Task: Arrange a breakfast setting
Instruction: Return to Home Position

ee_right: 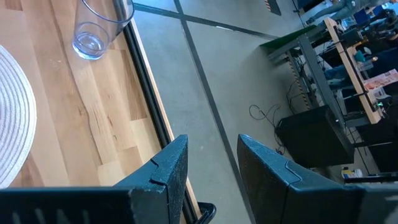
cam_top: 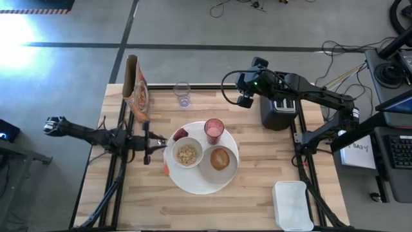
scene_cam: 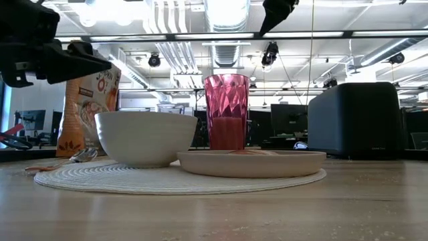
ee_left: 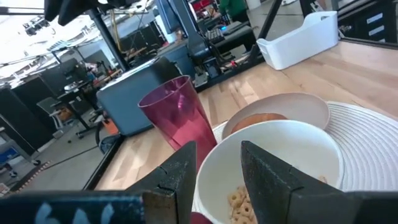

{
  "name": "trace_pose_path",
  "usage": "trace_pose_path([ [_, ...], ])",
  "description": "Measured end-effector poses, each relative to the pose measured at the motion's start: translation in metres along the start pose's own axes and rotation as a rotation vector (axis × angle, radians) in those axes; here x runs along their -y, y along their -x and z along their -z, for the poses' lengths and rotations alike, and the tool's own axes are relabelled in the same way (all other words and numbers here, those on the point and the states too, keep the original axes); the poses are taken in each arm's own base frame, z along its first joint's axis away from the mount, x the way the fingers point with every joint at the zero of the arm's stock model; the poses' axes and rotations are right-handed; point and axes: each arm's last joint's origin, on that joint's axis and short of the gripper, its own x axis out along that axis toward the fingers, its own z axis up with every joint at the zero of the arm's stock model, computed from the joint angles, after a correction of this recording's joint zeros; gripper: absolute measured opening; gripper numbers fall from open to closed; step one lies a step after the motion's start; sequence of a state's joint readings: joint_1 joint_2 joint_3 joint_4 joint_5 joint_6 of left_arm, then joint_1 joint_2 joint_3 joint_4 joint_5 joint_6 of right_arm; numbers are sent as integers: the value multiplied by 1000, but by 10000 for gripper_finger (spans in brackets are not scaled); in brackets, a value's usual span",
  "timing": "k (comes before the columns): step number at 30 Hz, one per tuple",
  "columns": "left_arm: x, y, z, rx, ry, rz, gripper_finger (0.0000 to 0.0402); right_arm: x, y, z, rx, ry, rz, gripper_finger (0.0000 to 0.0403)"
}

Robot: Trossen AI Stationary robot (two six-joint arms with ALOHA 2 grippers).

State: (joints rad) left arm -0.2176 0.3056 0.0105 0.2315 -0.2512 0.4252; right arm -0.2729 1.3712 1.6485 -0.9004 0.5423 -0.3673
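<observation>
Five pieces make up the setting, all gathered on the round white woven mat (cam_top: 199,183). A small white bowl (cam_top: 187,154) of cereal sits on the mat's left half. A shallow pale round plate (scene_cam: 251,164) on its right half carries the round browned bread piece (cam_top: 221,158). A pink faceted translucent tumbler (cam_top: 214,131) stands at the mat's far edge, with the small dark-red fruit (cam_top: 180,135) beside it. The setting looks complete, so only the arms' retreat remains.

The left gripper (ee_left: 217,152) hovers at the mat's left edge, just short of the bowl, fingers parted and empty. It should probably rise first, then draw back away from the mat. That keeps its fingers off the bowl's rim, the fruit and the orange-handled spoon (scene_cam: 80,156) lying at that edge.

The right gripper (ee_right: 212,142) hangs well beyond the mat's far right, likewise parted and empty. It is above the table's edge, near the black-and-silver toaster (cam_top: 278,113). It should likely fold back high, clearing the toaster and the clear glass cup (cam_top: 182,95).
</observation>
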Motion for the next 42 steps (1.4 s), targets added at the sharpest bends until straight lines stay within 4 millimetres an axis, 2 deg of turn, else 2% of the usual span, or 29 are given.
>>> trace_pose_path([
  [5, -2, 8, 2, 1, 8, -6, 110, 0, 0, 0, 0, 0, 0, 128],
  [13, -7, 16, -2, 71, 226, -38, 110, 0, 0, 0, 0, 0, 0, 128],
  [42, -11, 19, -8, 120, 232, -54, 110, 0, 0, 0, 3, -1, -8, 128],
])
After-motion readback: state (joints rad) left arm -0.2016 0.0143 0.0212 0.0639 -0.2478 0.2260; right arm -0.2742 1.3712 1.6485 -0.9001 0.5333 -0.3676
